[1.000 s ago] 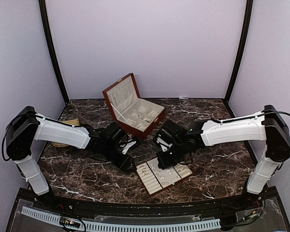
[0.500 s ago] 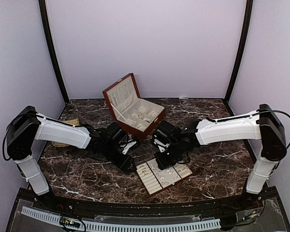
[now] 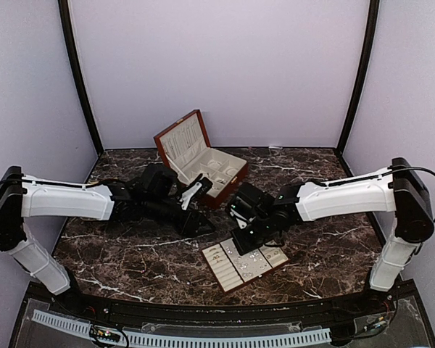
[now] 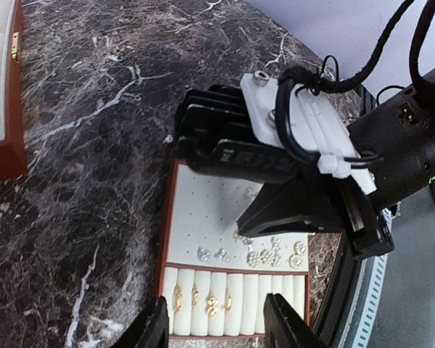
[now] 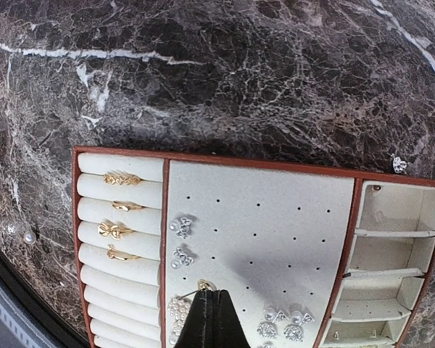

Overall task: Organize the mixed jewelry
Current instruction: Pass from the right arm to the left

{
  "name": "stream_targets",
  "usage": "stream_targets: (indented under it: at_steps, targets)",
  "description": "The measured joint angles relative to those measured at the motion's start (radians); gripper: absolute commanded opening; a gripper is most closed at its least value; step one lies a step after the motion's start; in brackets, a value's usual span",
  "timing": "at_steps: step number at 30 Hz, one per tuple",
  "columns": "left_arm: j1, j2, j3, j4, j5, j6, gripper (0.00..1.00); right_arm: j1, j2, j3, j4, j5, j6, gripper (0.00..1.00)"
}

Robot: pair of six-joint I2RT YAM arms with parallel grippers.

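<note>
1. Saw only from the right wrist the right pincer (image 5: 210,308) pressed shut to a point over the tray (image 5: 167,156), with a tiny gold piece of jewelry (image 5: 201,285) right at its tip; could not tell whether actually pinched.
2. Caught only from the left wrist the left pincer (image 4: 216,312) half open with nothing between its fingers, near the tray's ring end and facing the right pincer from the side.
3. Made out from above the wooden box (image 3: 203,168) on the tabletop (image 3: 326,254) behind both arms, lid tilted up and back, apart from the tray.
4. Found the right pincer and its wrist blocking part of the tray's pegged middle panel in the left wrist view.
5. Could not make out any contents in the box's cream compartments.
6. Counted four gold rings (image 5: 122,178) tucked into the slots of the tray's ring rolls.
7. Noted silvery studs (image 5: 180,226) pinned on the middle panel: two clusters just beside the ring rolls, more close to the pincer tip.
8. Spotted two loose pieces lying on the tabletop outside the tray: a silvery bit (image 5: 399,164) just past the tray's compartment end, and a pale bead (image 5: 30,237) off the ring end.
</note>
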Motion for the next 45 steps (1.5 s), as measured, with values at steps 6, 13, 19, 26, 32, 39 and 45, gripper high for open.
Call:
stream_targets:
  at_steps: [6, 13, 19, 26, 32, 39, 45]
  targets:
    - [-0.007, 0.115, 0.051, 0.061, 0.070, -0.034, 0.43, -0.001, -0.041, -0.046, 0.058, 0.008, 0.017, 0.00]
    - [-0.019, 0.202, 0.059, 0.089, 0.129, -0.088, 0.43, -0.003, -0.060, -0.069, 0.119, 0.011, 0.040, 0.00]
    - [-0.025, 0.239, 0.085, 0.117, 0.159, -0.122, 0.44, -0.007, -0.076, -0.086, 0.147, 0.010, 0.051, 0.00]
    - [-0.029, 0.280, 0.107, 0.140, 0.181, -0.143, 0.41, -0.010, -0.084, -0.098, 0.151, 0.009, 0.066, 0.00]
    - [-0.032, 0.288, 0.108, 0.149, 0.188, -0.157, 0.36, -0.012, -0.085, -0.103, 0.153, 0.007, 0.074, 0.00]
    - [-0.039, 0.271, 0.034, 0.247, 0.188, -0.206, 0.38, -0.019, -0.097, -0.122, 0.173, 0.007, 0.091, 0.00]
    - [-0.040, 0.222, -0.040, 0.314, 0.163, -0.251, 0.42, -0.029, -0.123, -0.139, 0.190, 0.006, 0.112, 0.00]
